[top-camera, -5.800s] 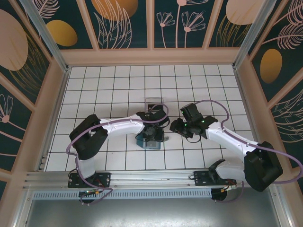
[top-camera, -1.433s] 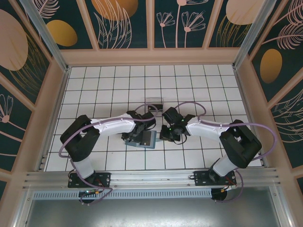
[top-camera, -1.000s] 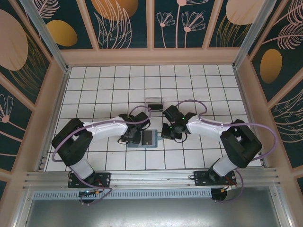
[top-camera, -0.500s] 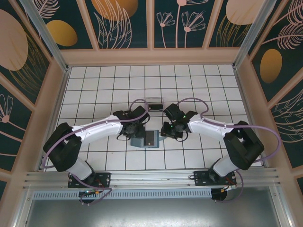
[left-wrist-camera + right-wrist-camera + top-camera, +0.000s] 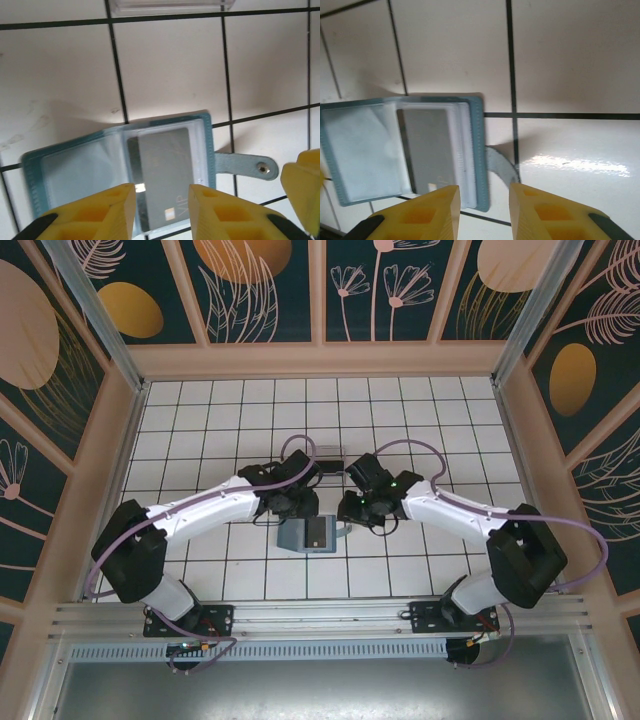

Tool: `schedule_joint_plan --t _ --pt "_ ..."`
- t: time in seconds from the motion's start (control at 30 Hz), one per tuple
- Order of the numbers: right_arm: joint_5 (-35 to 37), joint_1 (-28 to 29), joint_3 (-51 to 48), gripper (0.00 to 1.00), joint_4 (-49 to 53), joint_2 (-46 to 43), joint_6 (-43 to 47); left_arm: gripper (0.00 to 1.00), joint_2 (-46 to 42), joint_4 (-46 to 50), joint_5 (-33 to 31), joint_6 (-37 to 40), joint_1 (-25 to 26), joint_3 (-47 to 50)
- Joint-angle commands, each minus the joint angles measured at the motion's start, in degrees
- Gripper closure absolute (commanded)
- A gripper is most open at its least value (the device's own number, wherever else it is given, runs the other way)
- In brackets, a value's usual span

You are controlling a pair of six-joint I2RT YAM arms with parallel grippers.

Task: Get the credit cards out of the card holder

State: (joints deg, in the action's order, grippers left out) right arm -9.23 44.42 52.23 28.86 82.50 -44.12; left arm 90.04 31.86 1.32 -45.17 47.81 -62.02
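Swung since a second ago from the left flank of the card holder (image 5: 312,536) to its far edge: left gripper (image 5: 298,508), fingers apart, gripping nothing. Likewise parted and empty: right gripper (image 5: 352,512), just beside the holder's far right corner. Lying open on the tiled table (image 5: 200,440), near its middle: teal holder, one grey credit card (image 5: 165,170) in the right clear pocket, snap strap (image 5: 245,165) sticking out to the right. Just beyond: clear box (image 5: 325,462).
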Motion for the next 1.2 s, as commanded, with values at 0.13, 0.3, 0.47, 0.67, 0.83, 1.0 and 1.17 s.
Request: schedule_joint_plan --t 0.13,0.3,0.47,0.67,0.83,1.0,1.17 --pt "-3.44 1.88 1.71 0.68 -6.38 1.46 -3.65 0.68 -2.23 -16.85 9.43 -5.99 -3.35 11.63" --pt "-4.68 2.64 1.20 0.68 -8.99 6.60 -3.61 0.67 -3.66 -23.53 12.14 -7.03 -5.14 18.00" --pt "-5.36 2.95 0.58 0.68 -10.49 10.04 -3.30 0.63 -4.43 -26.41 12.94 -6.70 -5.67 20.96" --pt "-5.33 3.04 -0.77 0.68 -11.28 12.28 -3.13 0.64 -3.92 -26.24 13.47 -6.03 -5.93 21.55" --pt "-5.42 3.04 -1.47 0.69 -11.94 13.80 -2.90 0.64 -3.17 -26.33 13.75 -5.54 -6.06 21.87" --pt "-5.26 3.04 -2.04 0.71 -12.20 15.46 -2.51 0.65 -2.60 -26.70 14.39 -5.22 -6.29 22.25" --pt "-5.40 3.04 -2.93 0.76 -12.86 16.39 -2.55 0.66 -1.88 -27.86 16.02 -5.03 -6.80 22.82"
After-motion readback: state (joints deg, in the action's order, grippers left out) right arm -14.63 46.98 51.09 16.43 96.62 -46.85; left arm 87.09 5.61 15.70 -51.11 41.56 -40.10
